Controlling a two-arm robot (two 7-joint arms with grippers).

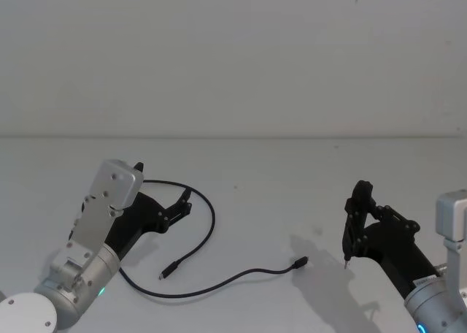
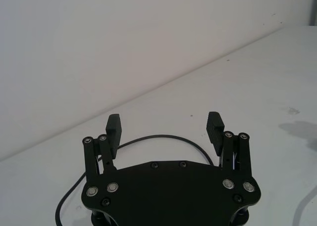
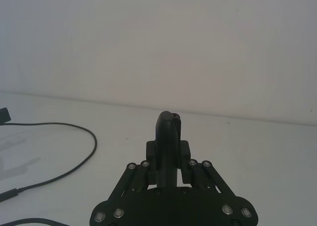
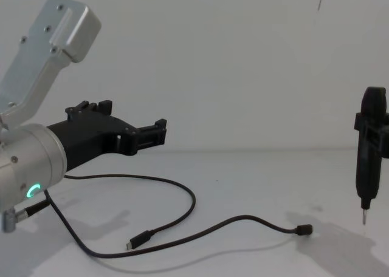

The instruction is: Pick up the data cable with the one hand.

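Note:
The data cable (image 1: 212,217) is a long thin black lead lying in loose curves on the white table. One plug (image 1: 167,272) lies in the middle, the other plug (image 1: 299,262) farther right. My left gripper (image 1: 181,204) hovers open above the cable's left loop, with nothing between its fingers (image 2: 114,127). In the left wrist view the cable (image 2: 163,136) curves on the table beyond the left gripper (image 2: 164,126). The chest view shows the left gripper (image 4: 159,132) well above the cable (image 4: 192,201). My right gripper (image 1: 358,215) stands right of the cable, shut on a slim black rod tool (image 3: 168,132).
The rod tool's pin tip (image 4: 364,218) hangs just above the table, to the right of the cable's right plug (image 4: 302,229). A plain white wall (image 1: 233,55) backs the table (image 1: 292,172).

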